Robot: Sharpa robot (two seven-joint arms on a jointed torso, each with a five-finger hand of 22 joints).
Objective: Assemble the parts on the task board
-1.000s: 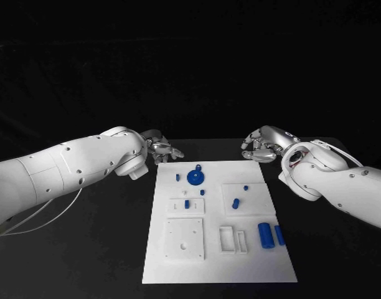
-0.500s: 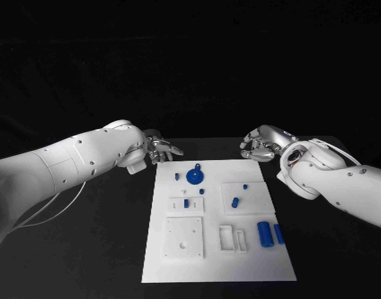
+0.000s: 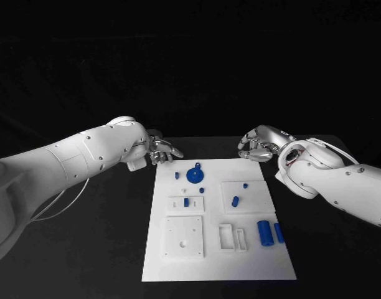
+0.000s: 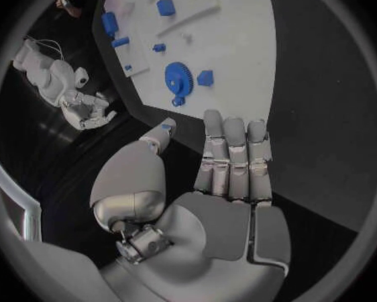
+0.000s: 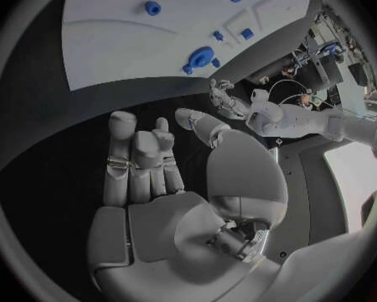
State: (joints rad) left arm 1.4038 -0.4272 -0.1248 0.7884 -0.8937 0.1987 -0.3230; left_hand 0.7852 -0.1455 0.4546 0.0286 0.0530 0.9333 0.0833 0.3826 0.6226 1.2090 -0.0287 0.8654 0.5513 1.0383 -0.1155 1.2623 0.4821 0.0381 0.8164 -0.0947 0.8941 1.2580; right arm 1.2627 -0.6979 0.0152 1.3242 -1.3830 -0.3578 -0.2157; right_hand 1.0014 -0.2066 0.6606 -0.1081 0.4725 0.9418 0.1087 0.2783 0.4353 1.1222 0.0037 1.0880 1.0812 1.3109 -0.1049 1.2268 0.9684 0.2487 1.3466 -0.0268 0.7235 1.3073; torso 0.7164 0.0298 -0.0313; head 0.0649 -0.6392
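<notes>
- White task board [image 3: 244, 261] lies flat on black table [image 3: 92, 249], between the two hands and nearer the robot than both.
- Left hand [image 3: 161, 150] hovers just off board's far corner on its own side, fingers close together and partly curled, holding nothing; same in the left wrist view [image 4: 226, 164].
- Right hand [image 3: 259, 147] hovers just past the opposite far corner, fingers loosely spread, nothing held; right wrist view [image 5: 142, 158] shows an empty palm.
- Blue gear [image 3: 195, 175] sits on board, closest part to left hand's fingertips, not touching them.
- Small blue block [image 3: 178, 177] just beside gear.
- Small blue peg [image 3: 235, 202] stands in a raised white square, mid-board, nearer the right hand's side.
- Two blue cylinders [image 3: 265, 234] lie side by side at the board's near end, well away from both hands.
</notes>
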